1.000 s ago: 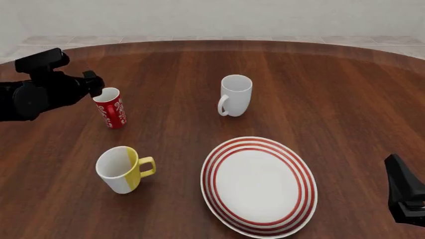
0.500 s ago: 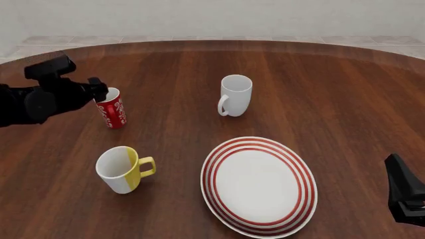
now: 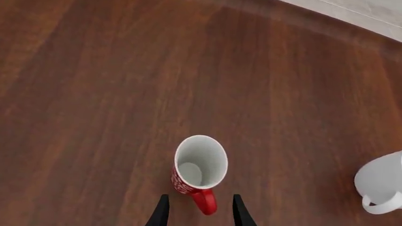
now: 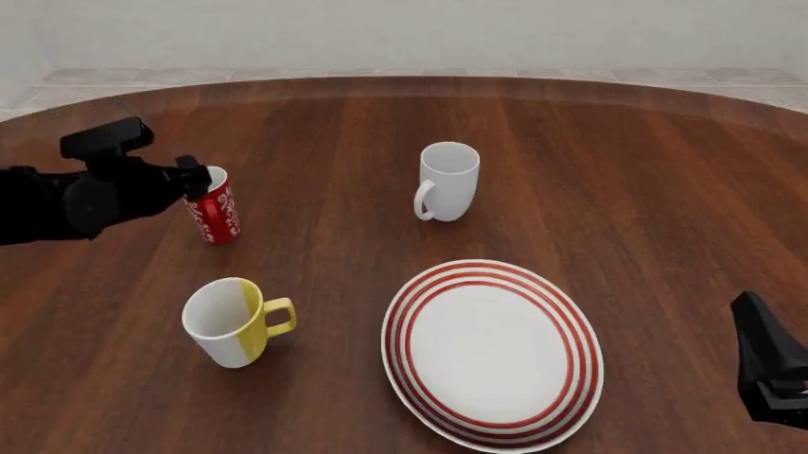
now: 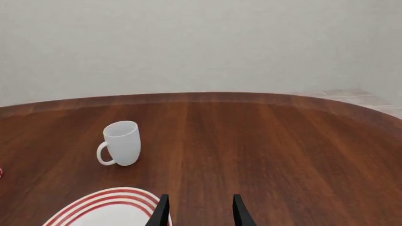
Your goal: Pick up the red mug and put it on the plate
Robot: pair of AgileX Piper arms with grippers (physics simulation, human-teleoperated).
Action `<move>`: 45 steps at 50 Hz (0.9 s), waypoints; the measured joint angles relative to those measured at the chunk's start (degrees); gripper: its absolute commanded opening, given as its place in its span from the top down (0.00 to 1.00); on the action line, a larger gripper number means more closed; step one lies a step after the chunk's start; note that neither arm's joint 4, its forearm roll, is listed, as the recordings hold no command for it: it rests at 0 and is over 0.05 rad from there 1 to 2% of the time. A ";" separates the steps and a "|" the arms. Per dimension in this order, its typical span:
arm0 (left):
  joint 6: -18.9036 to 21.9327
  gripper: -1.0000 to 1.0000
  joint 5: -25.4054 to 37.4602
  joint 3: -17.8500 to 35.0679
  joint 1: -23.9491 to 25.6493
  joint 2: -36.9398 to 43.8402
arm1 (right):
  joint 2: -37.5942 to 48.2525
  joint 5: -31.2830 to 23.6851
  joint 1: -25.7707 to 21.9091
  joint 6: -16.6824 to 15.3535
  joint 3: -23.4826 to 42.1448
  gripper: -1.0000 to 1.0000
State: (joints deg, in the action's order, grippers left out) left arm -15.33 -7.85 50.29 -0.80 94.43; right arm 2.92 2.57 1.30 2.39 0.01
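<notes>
The red mug point(image 4: 218, 210) with white swirls stands upright on the table at the left. My left gripper point(image 4: 189, 178) is right at its rim on the left side. In the left wrist view the mug point(image 3: 198, 165) shows its white inside, and its red handle sits between the two fingertips of the left gripper point(image 3: 200, 197), which is open and not touching it. The plate point(image 4: 407, 312), white with red rings, lies at the front centre-right. My right gripper point(image 5: 199, 197) is open and holds nothing, near the front right edge of the table.
A plain white mug point(image 4: 448, 180) stands behind the plate, also seen from the right wrist point(image 5: 120, 142). A yellow-and-white mug point(image 4: 227, 323) stands in front of the red mug, left of the plate. The plate's rim point(image 5: 94, 200) lies to the left of the right gripper.
The left arm has come down and a little to the right, bringing its gripper closer against the red mug's rim. The mugs, the plate and the right arm have not moved.
</notes>
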 measured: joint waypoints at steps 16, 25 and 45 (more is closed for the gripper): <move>-0.13 0.00 -0.99 -0.19 0.09 1.81 | 0.36 0.32 0.03 0.10 0.00 0.00; -0.25 0.00 -1.47 -0.41 0.08 2.55 | 1.20 1.19 0.03 0.02 0.01 0.00; -0.55 0.00 -2.58 -0.29 0.51 4.62 | 2.38 2.33 -0.02 -0.15 0.06 0.00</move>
State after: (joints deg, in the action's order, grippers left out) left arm -15.87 -10.43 50.00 -0.29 99.05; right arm 5.30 4.89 1.28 2.25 0.08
